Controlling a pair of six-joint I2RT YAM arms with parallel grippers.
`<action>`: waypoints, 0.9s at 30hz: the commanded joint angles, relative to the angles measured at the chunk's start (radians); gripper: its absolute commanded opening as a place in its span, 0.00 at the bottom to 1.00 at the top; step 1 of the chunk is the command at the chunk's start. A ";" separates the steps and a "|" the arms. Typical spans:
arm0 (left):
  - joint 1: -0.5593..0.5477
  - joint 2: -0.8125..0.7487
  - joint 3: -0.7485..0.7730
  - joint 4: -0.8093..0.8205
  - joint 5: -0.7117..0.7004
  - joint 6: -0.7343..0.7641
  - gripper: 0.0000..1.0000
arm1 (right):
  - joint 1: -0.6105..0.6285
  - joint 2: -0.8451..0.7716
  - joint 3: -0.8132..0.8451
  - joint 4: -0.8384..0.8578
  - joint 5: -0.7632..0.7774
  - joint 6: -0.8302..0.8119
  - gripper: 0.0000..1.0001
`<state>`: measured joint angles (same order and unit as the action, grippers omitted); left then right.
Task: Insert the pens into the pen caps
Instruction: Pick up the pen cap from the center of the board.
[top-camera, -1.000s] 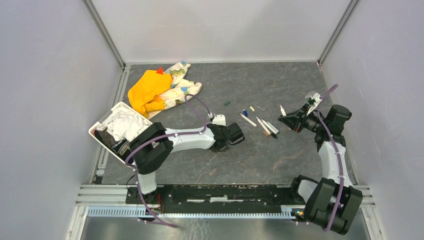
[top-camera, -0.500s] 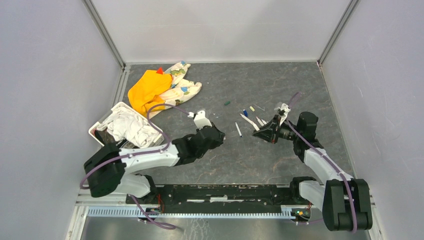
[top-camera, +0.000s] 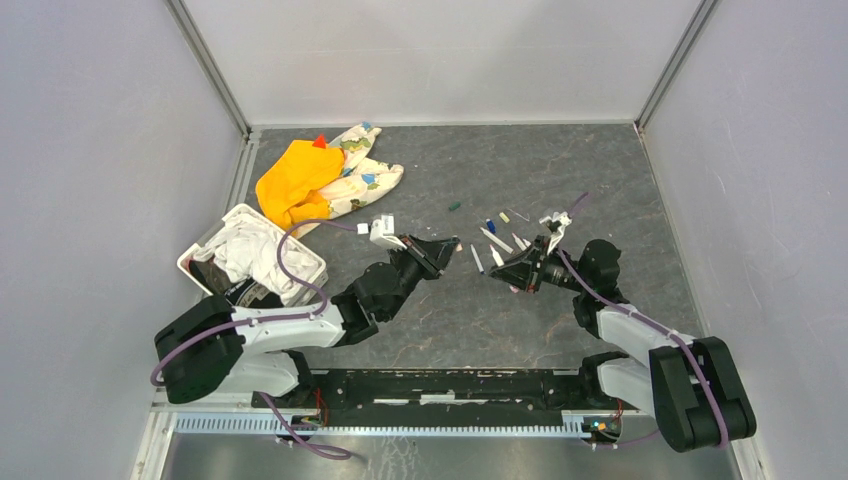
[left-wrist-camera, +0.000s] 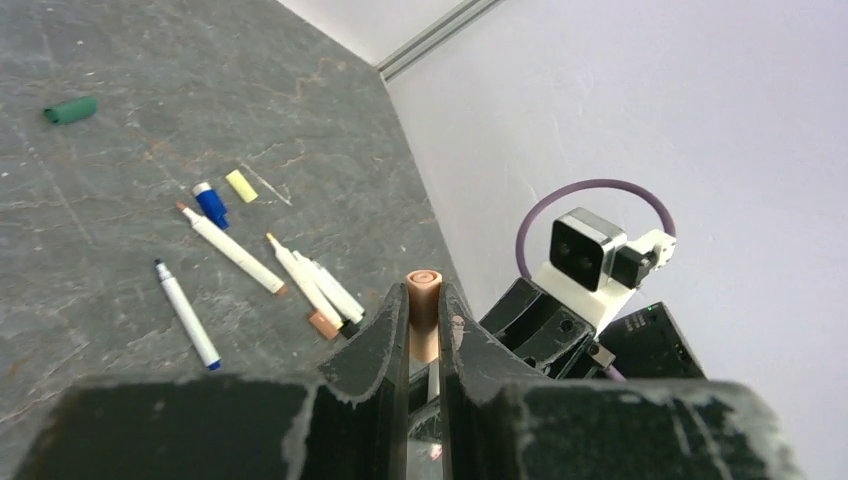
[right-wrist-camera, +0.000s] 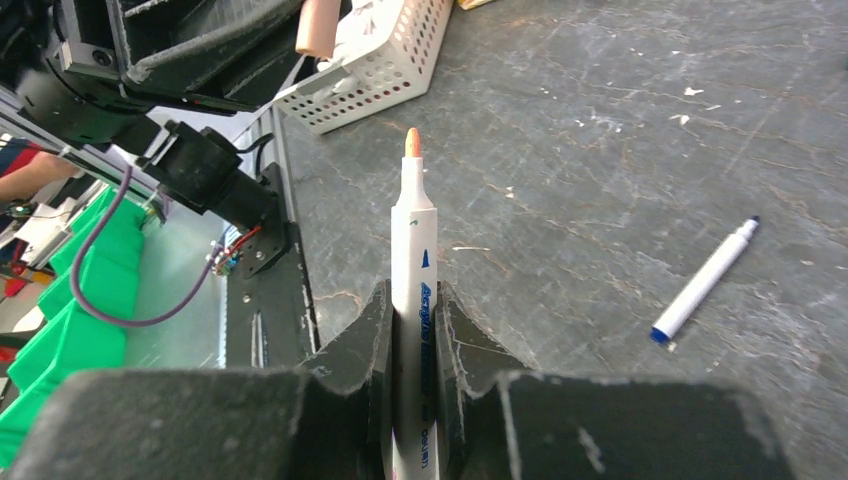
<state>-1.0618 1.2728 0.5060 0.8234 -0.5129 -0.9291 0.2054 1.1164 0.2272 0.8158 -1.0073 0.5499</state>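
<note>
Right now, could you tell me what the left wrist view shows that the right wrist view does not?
Only left wrist: the green cap, blue cap, yellow cap and a cluster of pens. Only right wrist: the basket and the orange tip of the pen in the right gripper. Both: the peach cap in the left gripper, and the blue-tipped pen lying loose.

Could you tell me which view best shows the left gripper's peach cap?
Left wrist view: the peach cap is close up, pinched in the left gripper. The right wrist view crops it at the top; the top view barely resolves it.
</note>
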 joint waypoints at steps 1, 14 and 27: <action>-0.002 0.038 0.026 0.159 -0.004 0.062 0.02 | 0.041 0.003 0.002 0.141 0.026 0.089 0.00; -0.001 0.160 0.067 0.253 0.056 0.028 0.02 | 0.128 0.015 0.005 0.143 0.039 0.086 0.00; -0.002 0.184 0.061 0.283 0.076 0.008 0.02 | 0.130 0.013 0.022 0.099 0.059 0.058 0.00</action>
<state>-1.0618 1.4506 0.5438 1.0508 -0.4377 -0.9222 0.3321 1.1305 0.2272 0.8959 -0.9653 0.6212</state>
